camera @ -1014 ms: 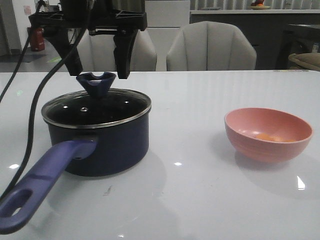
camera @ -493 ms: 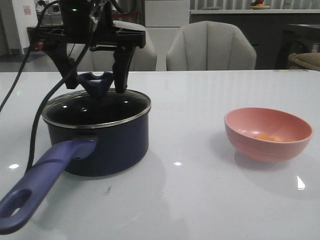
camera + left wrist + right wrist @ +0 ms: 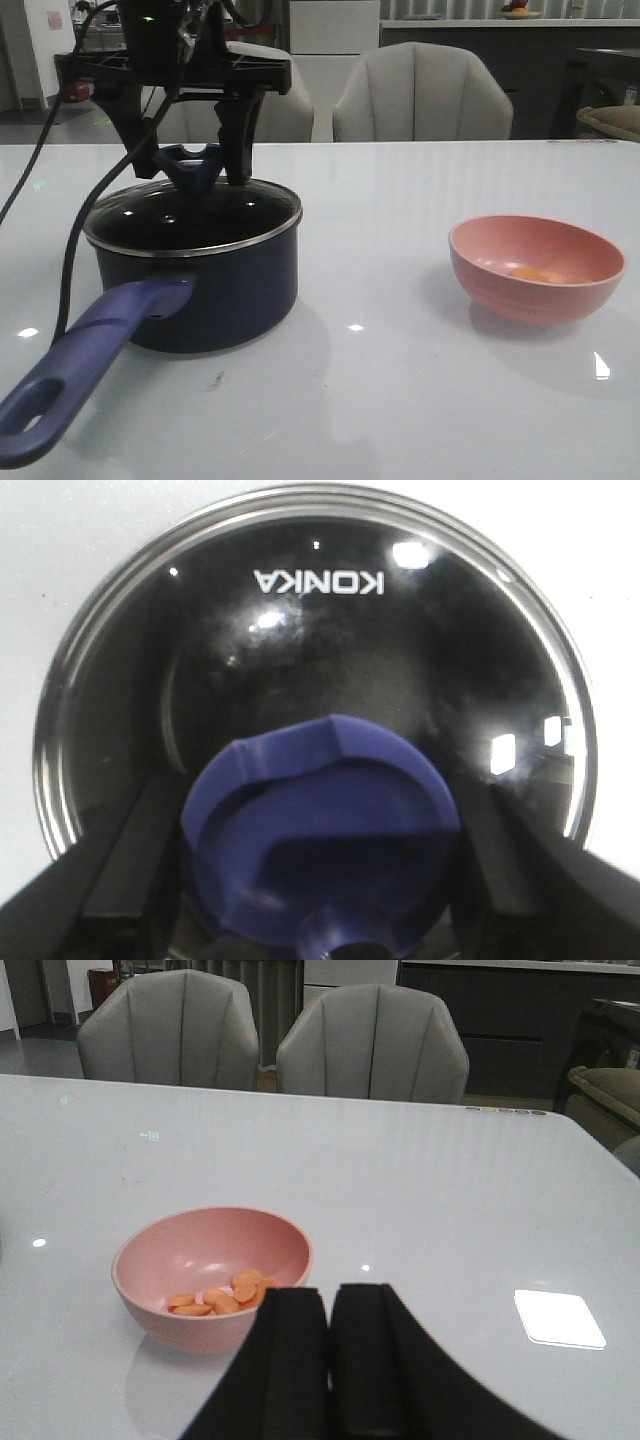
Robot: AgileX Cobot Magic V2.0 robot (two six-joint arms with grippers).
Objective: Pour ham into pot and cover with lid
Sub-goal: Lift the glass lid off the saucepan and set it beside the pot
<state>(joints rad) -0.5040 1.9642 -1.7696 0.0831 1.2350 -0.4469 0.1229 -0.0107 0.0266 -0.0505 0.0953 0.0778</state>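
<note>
Left claw (image 3: 188, 165) spread astride lid (image 3: 192, 215) knob; right claw (image 3: 330, 1310) pressed together; ham (image 3: 222, 1296) in bowl (image 3: 200, 1250).

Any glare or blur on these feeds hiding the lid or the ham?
Front view: small ceiling glints on the table; ham dim but visible. Left wrist view: bright reflections on the lid, and its near knob looks soft. Right wrist view: a window patch glares on the table, clear of the bowl.

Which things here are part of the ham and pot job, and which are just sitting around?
Part of the job:
pot
lid, on the pot
ham, in the pink bowl
left hand, open around the lid's knob

Just there:
chairs
table
</note>
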